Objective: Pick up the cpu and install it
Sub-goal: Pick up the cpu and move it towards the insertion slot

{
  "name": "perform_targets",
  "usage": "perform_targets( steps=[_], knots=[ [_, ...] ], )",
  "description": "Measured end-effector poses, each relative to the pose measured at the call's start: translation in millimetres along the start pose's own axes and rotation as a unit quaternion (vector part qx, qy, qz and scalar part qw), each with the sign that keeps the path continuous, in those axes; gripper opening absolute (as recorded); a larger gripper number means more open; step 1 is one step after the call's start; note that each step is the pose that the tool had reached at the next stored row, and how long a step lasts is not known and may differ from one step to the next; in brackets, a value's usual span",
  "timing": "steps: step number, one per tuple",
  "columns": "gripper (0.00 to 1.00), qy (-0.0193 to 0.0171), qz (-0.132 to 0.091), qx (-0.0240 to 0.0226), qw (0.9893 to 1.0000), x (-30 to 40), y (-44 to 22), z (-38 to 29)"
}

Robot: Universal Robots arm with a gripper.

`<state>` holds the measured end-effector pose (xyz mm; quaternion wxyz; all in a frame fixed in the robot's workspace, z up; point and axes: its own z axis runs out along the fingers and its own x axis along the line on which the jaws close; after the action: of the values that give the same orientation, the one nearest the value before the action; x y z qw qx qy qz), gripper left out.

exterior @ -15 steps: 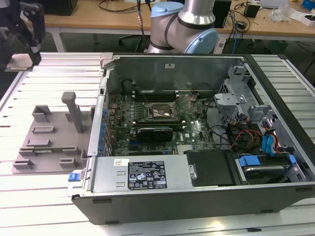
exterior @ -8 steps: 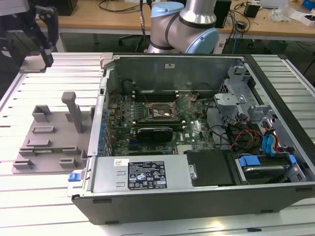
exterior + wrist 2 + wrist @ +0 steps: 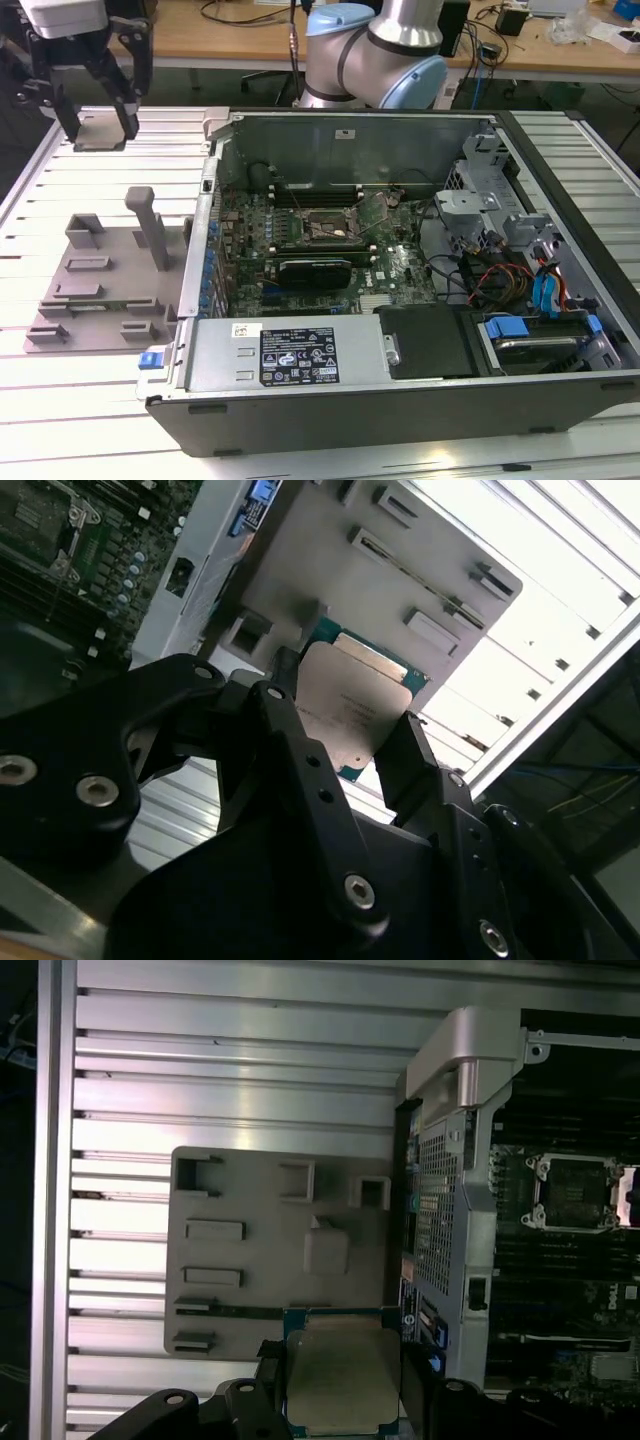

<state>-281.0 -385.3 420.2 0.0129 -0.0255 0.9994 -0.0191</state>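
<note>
Claw [image 3: 100, 134] clamps the cpu [image 3: 350, 705] by opposite edges, level above a desk [image 3: 80, 405] corner, seemingly to spare its contact face.

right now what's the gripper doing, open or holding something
gripper: closed, holding the cpu by two opposite edges.

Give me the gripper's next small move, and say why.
Probably a short sideways carry toward the exterior view's right. The gripper is shut on the cpu and hangs near the grey tray, outside the case, while the socket lies inside the case, so the chip likely has to travel over the case wall first.
</note>
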Motion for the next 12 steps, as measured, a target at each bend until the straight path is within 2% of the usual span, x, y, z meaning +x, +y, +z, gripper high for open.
perform_targets(
  steps=[12],
  knots=[
    [0.55, 0.0001, 0.000, 0.0004, 1.0000, -23.5, -1.2, 1.2]
  ],
)
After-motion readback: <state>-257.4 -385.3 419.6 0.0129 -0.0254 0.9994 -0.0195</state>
